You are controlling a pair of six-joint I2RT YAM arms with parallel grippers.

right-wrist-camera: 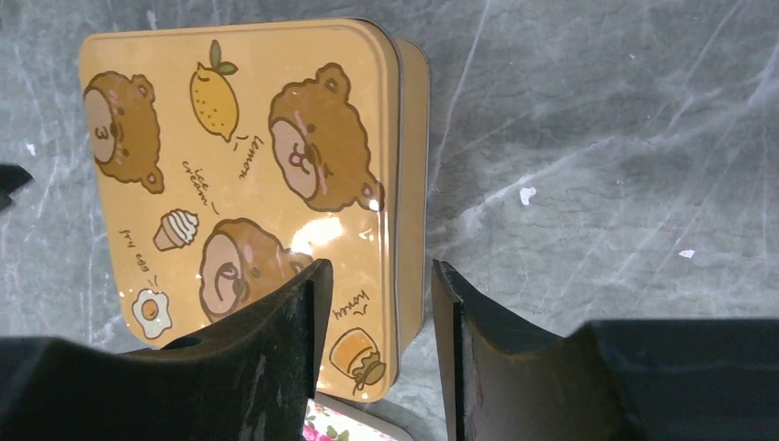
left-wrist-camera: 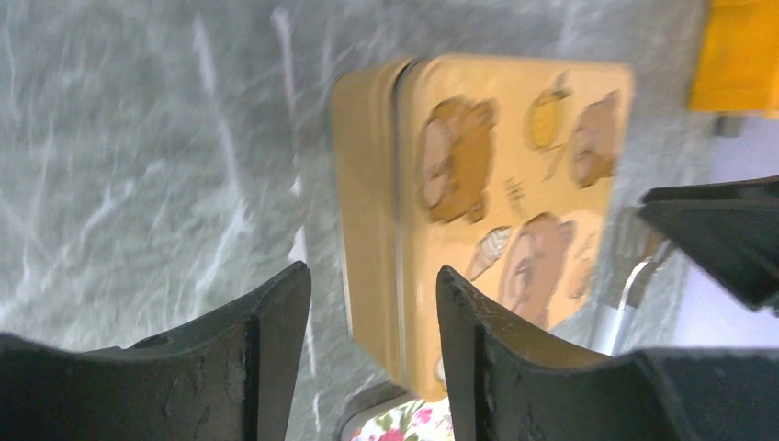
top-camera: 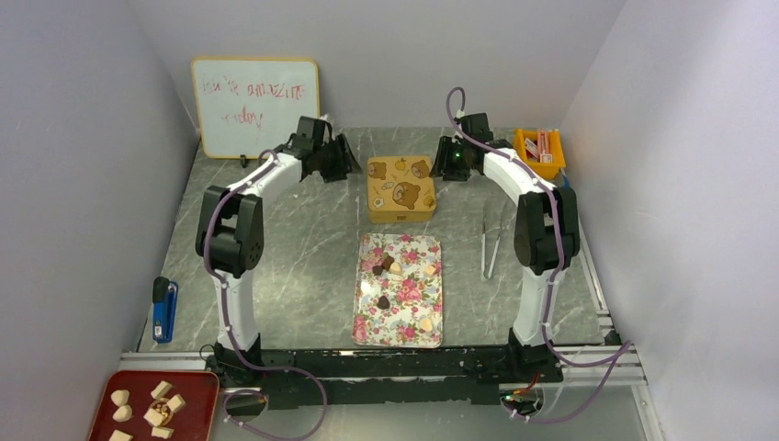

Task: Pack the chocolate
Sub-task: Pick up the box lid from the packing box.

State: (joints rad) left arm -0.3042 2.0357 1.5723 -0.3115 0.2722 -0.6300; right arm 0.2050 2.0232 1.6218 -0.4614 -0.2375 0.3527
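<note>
Several small chocolates (top-camera: 383,301), dark brown and tan, lie scattered on a floral tray (top-camera: 369,322) in the middle of the table. Behind it sits a shut yellow tin (top-camera: 400,188) printed with bears. My left gripper (top-camera: 347,163) hangs open at the tin's left edge. In the left wrist view that gripper (left-wrist-camera: 372,294) has the tin's (left-wrist-camera: 496,165) side wall in the gap between its fingers, untouched. My right gripper (top-camera: 442,163) is open at the tin's right edge. In the right wrist view this gripper (right-wrist-camera: 378,276) straddles the tin's (right-wrist-camera: 248,156) rim, untouched.
A whiteboard (top-camera: 255,107) leans at the back left. An orange bin (top-camera: 540,152) stands at the back right, metal tongs (top-camera: 491,246) lie right of the tray. A blue tool (top-camera: 164,310) lies at the left. A red tray (top-camera: 188,381) with beige chunks sits near left.
</note>
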